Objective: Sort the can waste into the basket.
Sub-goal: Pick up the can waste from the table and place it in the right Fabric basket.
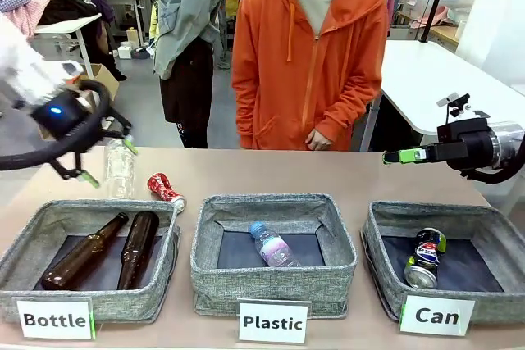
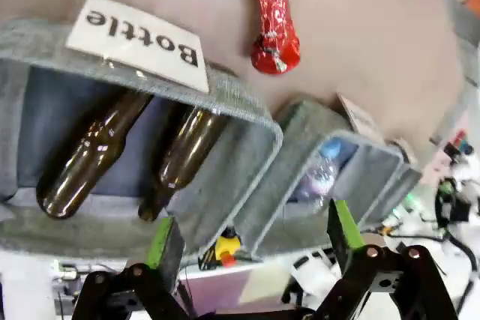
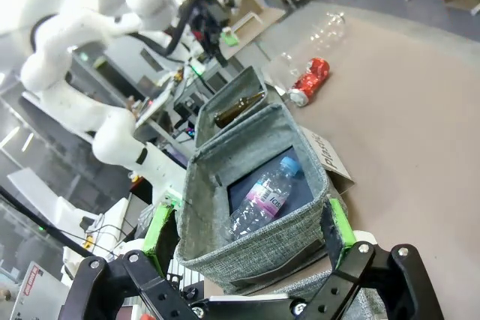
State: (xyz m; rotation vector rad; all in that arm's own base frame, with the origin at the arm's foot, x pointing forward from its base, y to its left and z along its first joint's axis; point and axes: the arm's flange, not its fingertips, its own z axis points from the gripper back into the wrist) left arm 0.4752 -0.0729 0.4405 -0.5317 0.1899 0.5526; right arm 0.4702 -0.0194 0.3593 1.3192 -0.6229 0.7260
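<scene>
Below the released, empty right jaws, the square grey woven basket labelled "Can" [image 1: 496, 307] already holds the dark blue-green metal can [image 1: 425, 256]. Farther off, the crushed red-and-white can [image 1: 164, 188] lies on the surface [image 1: 246, 171] near the left jaws, which are spread wide, likely to grasp it.

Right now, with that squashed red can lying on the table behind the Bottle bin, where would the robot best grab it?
At its pinched middle, from straight above. The red can lies on its side, narrower mid-body than at its ends, so a grip closing across that waist would probably hold best. The open left hand is nearest.
</scene>
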